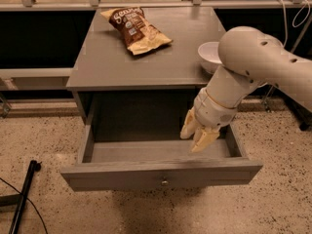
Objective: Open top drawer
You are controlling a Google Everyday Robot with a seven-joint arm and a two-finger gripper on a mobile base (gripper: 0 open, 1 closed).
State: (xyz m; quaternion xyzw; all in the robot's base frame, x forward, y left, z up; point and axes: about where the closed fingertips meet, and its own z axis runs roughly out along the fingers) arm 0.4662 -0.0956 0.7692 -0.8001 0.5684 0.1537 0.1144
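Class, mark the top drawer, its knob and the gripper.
top drawer (112, 174): camera view, front panel left of the knob.
knob (165, 182): camera view, its round face.
gripper (193, 141): camera view, its tip, over the open drawer's right side.
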